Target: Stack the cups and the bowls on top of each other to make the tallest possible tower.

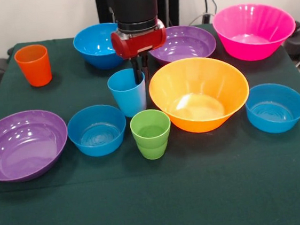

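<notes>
My gripper [140, 70] reaches down into the light blue cup [128, 93], which stands upright mid-table. The green cup [151, 134] stands in front of it and the orange cup [33, 65] at the far left. The large orange-yellow bowl [199, 94] sits right of the blue cup. The pink bowl [254, 30] is at the far right. Purple bowls [185, 43] sit at the near left [22, 145] and behind the arm. Blue bowls sit at the far middle [96, 45], near middle [97, 130] and right [275, 107]. Nothing is stacked.
The dark green table cloth [159, 197] runs to the front edge. The robot's black pedestal [101, 2] and cables stand behind the table's far side.
</notes>
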